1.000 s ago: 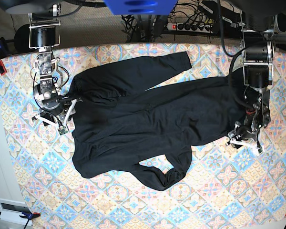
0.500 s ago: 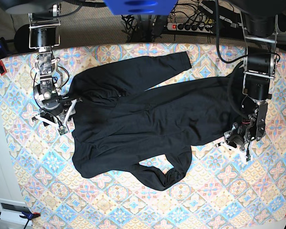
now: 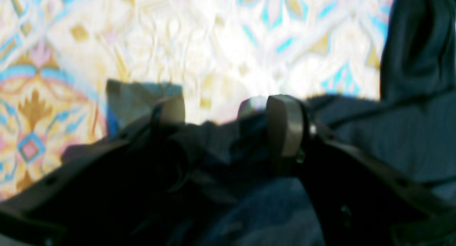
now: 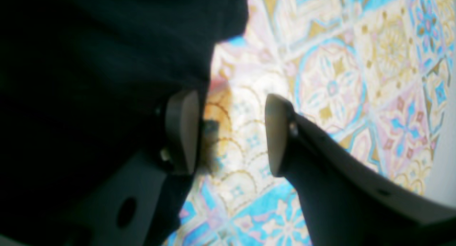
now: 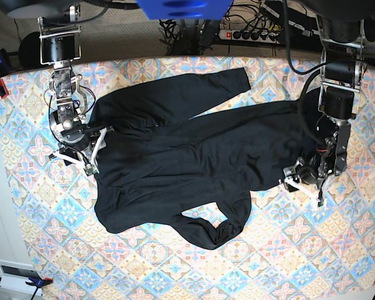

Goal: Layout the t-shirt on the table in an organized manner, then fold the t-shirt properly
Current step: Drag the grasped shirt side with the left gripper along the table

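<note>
So the black t-shirt point(image 5: 194, 156) (long sleeves, really) is sprawled across the middle of the table point(image 5: 175, 275), its long axis running side to side in the base view. One sleeve points off toward the table's far edge; the other is curled into a loop on the near side of the shirt. Not neatly laid out yet, I'd say.

The right gripper point(image 5: 75, 153) sits at one end of the shirt, right on the fabric edge. In the right wrist view its jaws stand wide apart with only patterned tablecloth between them. The shirt edge lies against the outside of one finger point(image 4: 183, 130), so it holds nothing.

The left gripper point(image 5: 303, 181) is at the opposite end, at the shirt's lower corner. In the left wrist view its fingers point(image 3: 283, 126) are spread apart, with dark fabric bunched up low between them. The view is too blurry to say if it's gripping that cloth or just resting over it.

What the next move turns on, I think: the shirt lies between the two arms, each already at its own end. The curled sleeve loop is nearer the left gripper, though well short of either. Pulling outward along the long axis should flatten the body, but that loop probably needs separate attention.
</note>
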